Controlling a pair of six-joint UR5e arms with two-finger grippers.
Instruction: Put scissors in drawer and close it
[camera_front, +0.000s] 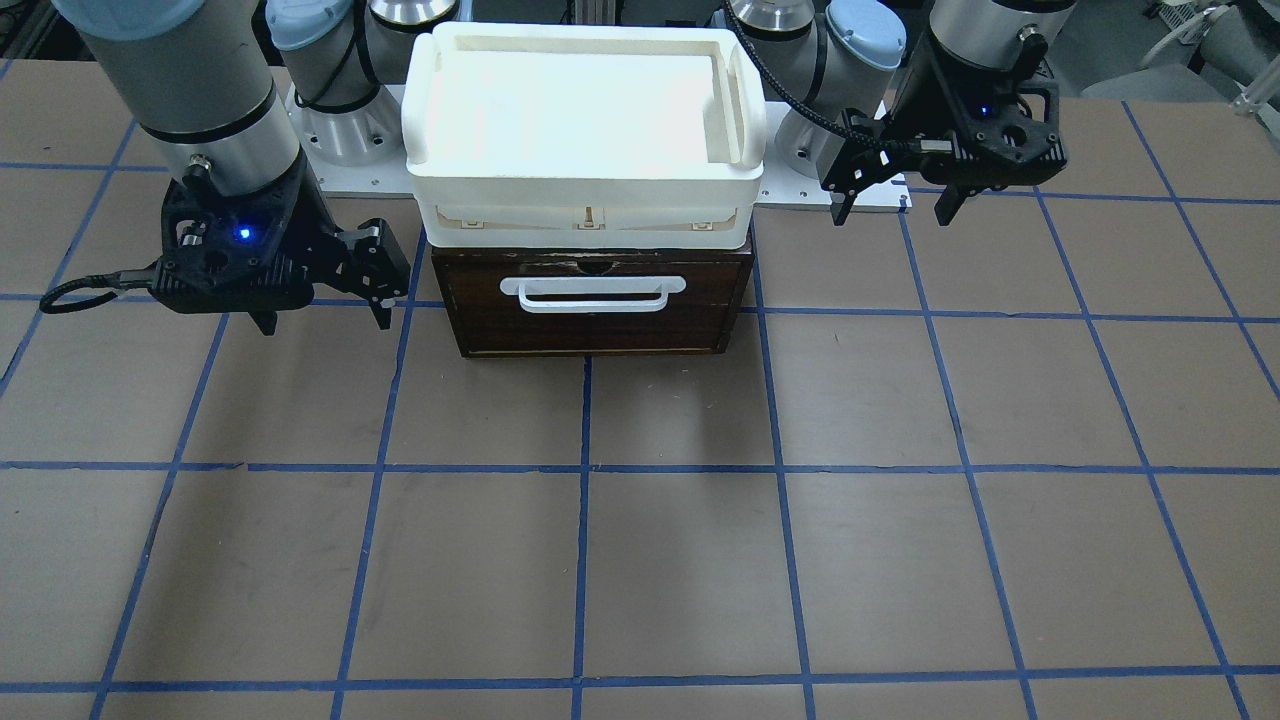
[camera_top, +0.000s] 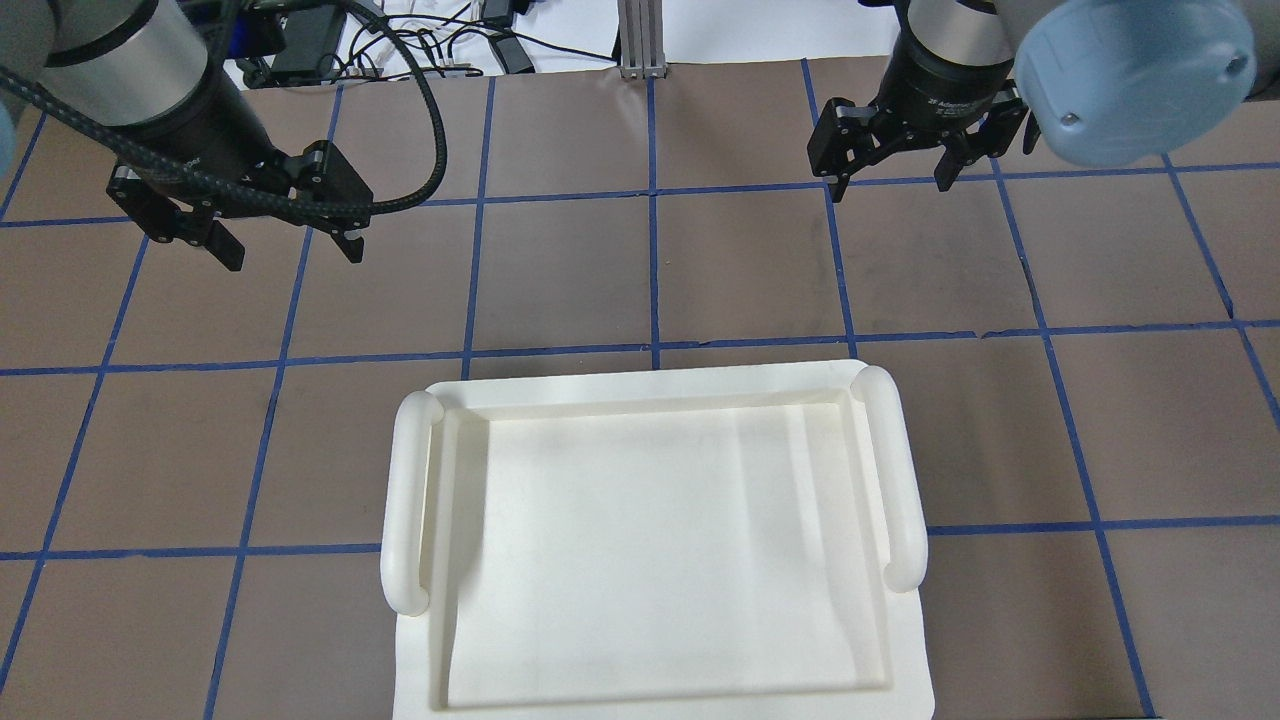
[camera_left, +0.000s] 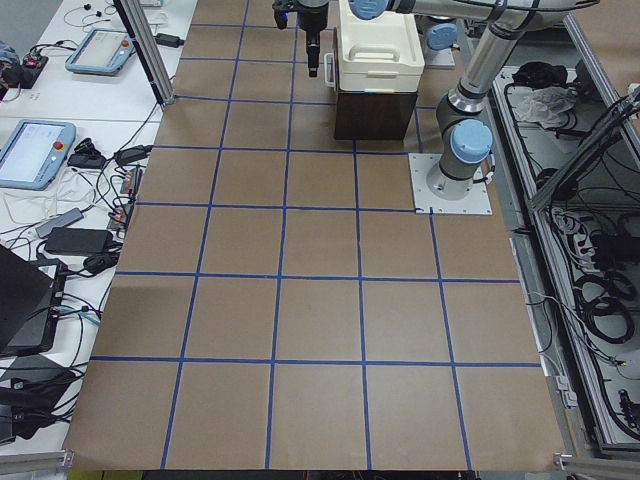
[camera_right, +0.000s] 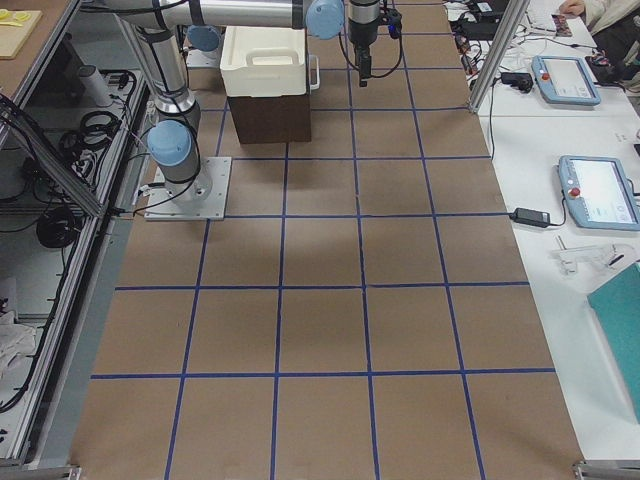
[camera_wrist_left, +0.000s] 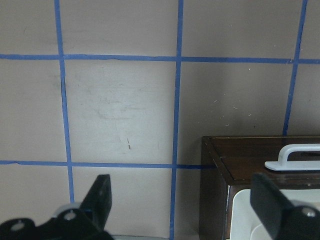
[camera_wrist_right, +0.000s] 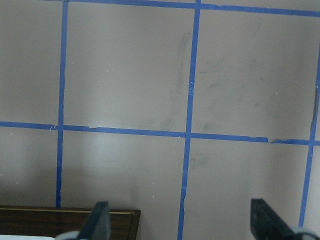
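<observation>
Holding the left fingers (camera_top: 343, 232) and the right fingers (camera_top: 835, 165) spread apart, gripping nothing, hanging above the counter (camera_front: 640, 560). Finding the drawer (camera_front: 590, 330) in between them, looking pushed shut under a white tray (camera_front: 430, 130). Seeing no scissors anywhere, so maybe hiding inside already.

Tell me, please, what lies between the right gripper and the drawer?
Nothing: in the front-facing view only bare table with a blue tape line separates the right gripper from the drawer.
</observation>
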